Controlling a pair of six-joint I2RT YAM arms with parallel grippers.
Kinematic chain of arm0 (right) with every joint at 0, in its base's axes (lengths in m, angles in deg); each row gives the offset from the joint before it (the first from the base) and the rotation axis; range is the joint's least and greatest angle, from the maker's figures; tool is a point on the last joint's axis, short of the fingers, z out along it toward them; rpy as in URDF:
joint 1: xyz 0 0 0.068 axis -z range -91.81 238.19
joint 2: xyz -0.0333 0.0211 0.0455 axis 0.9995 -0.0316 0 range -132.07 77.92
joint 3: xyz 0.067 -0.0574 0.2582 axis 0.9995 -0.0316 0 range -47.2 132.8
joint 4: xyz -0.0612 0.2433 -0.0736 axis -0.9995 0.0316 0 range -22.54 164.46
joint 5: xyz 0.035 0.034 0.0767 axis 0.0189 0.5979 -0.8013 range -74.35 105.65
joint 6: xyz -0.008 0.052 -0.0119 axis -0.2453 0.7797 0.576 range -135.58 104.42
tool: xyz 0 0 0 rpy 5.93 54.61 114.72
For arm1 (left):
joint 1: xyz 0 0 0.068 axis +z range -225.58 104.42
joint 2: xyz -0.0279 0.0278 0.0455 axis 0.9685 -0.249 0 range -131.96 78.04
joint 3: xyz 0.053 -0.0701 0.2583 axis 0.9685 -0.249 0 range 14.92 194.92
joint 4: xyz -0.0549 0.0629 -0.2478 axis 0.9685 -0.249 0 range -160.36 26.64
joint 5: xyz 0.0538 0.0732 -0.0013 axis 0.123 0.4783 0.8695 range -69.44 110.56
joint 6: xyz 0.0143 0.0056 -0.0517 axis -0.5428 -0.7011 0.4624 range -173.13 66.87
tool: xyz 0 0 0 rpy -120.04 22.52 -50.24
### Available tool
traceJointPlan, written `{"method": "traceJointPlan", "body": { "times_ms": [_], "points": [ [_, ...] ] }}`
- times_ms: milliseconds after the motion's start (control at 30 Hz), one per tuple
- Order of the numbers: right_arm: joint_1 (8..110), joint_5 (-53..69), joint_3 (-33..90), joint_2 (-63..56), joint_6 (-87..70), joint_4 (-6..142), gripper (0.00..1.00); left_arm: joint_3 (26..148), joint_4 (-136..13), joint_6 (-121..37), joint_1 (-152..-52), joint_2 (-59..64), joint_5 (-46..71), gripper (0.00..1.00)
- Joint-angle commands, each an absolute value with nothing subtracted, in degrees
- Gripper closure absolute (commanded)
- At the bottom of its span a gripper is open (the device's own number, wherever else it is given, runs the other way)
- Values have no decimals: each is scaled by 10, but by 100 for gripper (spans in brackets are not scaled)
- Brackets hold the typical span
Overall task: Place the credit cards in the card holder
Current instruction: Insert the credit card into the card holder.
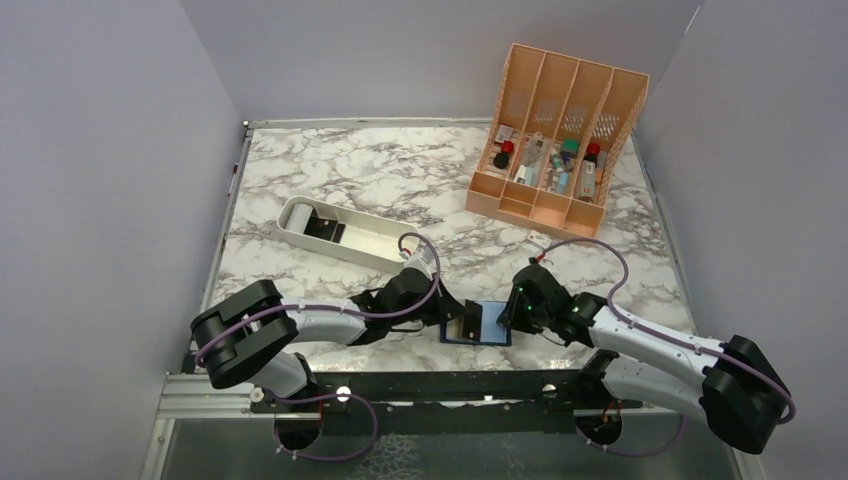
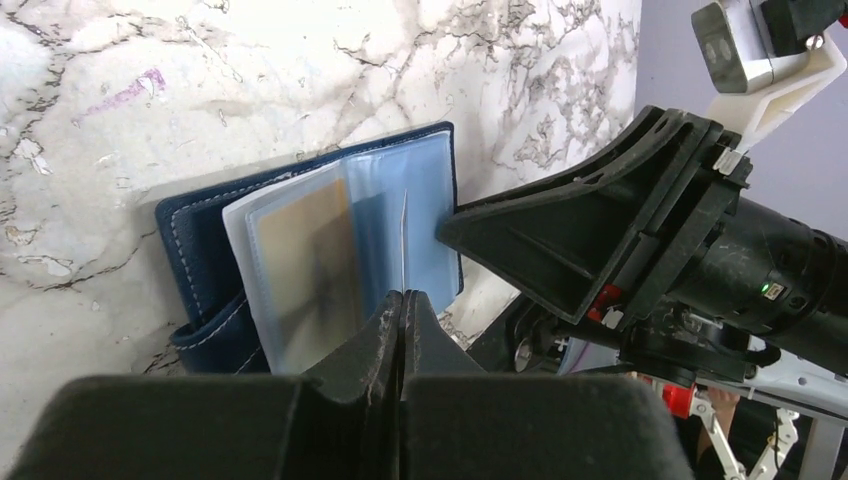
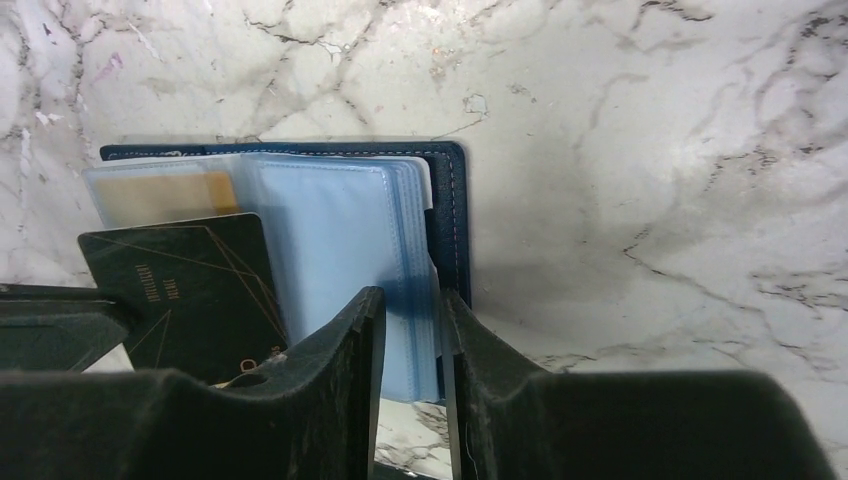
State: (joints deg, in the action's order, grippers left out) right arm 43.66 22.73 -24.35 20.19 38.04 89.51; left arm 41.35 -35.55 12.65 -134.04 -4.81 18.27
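Note:
The navy card holder lies open near the table's front edge, its pale blue pockets up. A tan card sits in one clear pocket; it also shows in the right wrist view. My left gripper is shut on a black card with gold lines, held on edge over the open pockets. My right gripper has its jaws narrowly apart, closed round the right edge of the holder's pocket leaves. In the top view the left gripper and the right gripper are apart, at opposite sides of the holder.
A white oblong tray with a dark item stands at the middle left. An orange slotted organizer with small items stands at the back right. The table's front edge and the arm rail lie just below the holder.

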Motion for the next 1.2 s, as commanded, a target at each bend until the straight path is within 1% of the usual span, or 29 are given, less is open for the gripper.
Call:
{"method": "traceJointPlan", "body": {
  "times_ms": [0,167,567,1167],
  "points": [
    [435,201,-276,193,392,890,69,416,-326,141,-1344,-67,210,100],
    [435,194,-283,187,394,880,70,404,-322,145,-1343,-69,223,100],
    [435,189,-287,189,391,874,71,371,-328,146,-1344,-12,265,100],
    [435,178,-289,193,386,866,71,387,-327,140,-1344,-57,256,100]
  ]
}}
